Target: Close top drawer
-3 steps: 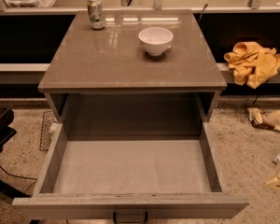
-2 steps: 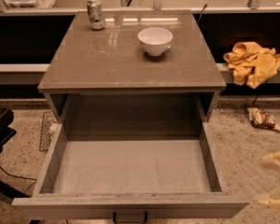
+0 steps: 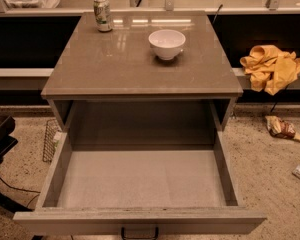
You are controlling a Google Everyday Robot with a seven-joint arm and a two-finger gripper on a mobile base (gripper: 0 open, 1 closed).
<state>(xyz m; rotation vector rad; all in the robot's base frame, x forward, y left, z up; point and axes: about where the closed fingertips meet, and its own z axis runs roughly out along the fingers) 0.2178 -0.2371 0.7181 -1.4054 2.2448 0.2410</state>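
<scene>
Top drawer (image 3: 140, 179) pulled fully out toward 6 o'clock beneath the table (image 3: 115, 64). Rigid and wide, likely gliding easily on runners. Best pushed squarely on the front panel beside the loop handle (image 3: 139, 232), at 6 o'clock. Tool out of frame, apart or together impossible to tell.

1. The top drawer (image 3: 140, 179) has a matt, pale grey floor and a dark metal loop handle (image 3: 139, 232).
2. The cabinet top (image 3: 140, 64) is smooth and glossy.
3. The white bowl (image 3: 167, 43) looks glazed; the can (image 3: 103, 14), shiny metal.
</scene>
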